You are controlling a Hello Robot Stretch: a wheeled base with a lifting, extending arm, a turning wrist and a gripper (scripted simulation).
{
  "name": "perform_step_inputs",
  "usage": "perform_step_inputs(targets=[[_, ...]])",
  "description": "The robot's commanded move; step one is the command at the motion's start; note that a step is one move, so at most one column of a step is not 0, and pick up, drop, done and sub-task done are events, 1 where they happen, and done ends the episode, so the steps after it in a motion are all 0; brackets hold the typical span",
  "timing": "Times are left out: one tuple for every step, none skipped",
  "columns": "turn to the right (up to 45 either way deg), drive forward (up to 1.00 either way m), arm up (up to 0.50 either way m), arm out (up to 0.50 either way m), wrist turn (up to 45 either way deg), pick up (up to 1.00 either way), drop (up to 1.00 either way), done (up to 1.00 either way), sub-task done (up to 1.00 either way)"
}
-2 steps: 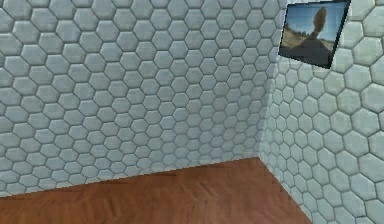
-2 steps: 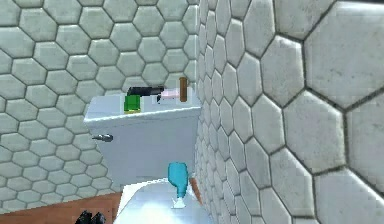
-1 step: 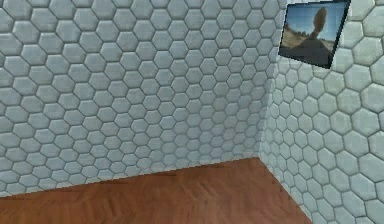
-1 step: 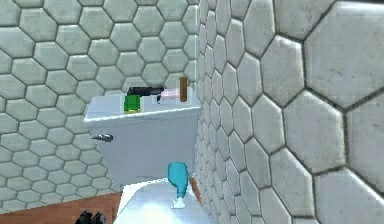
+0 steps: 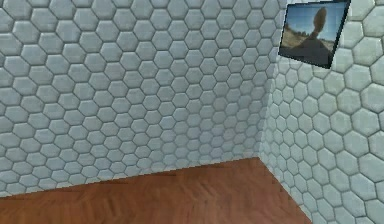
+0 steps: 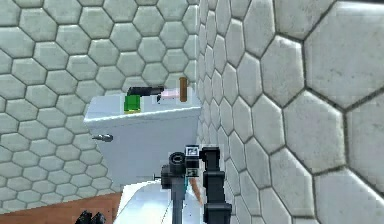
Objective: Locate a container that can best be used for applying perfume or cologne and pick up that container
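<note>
In the arm side view a white toilet tank (image 6: 140, 135) stands against the hexagon-tiled wall. On its lid lie a small green thing (image 6: 131, 101), a dark flat thing (image 6: 148, 90) and a pale pink small thing with a brown upright part (image 6: 183, 88). The dark arm (image 6: 212, 192) rises from the bottom edge, with the white marked squares at its end. The gripper (image 6: 174, 185) sits left of them, in front of the tank's lower part. I cannot tell whether it holds anything.
The forward view faces a corner of two hexagon-tiled walls above a wooden floor (image 5: 160, 195). A framed picture (image 5: 315, 30) hangs high on the right-hand wall. In the arm side view a tiled wall (image 6: 290, 110) runs close along the right, beside the arm.
</note>
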Motion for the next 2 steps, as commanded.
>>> perform_step_inputs(targets=[[0.0,0.00,0.00,0.00,45.0,0.00,0.00,0.00,0.00],[0.0,0.00,0.00,0.00,45.0,0.00,0.00,0.00,0.00]])
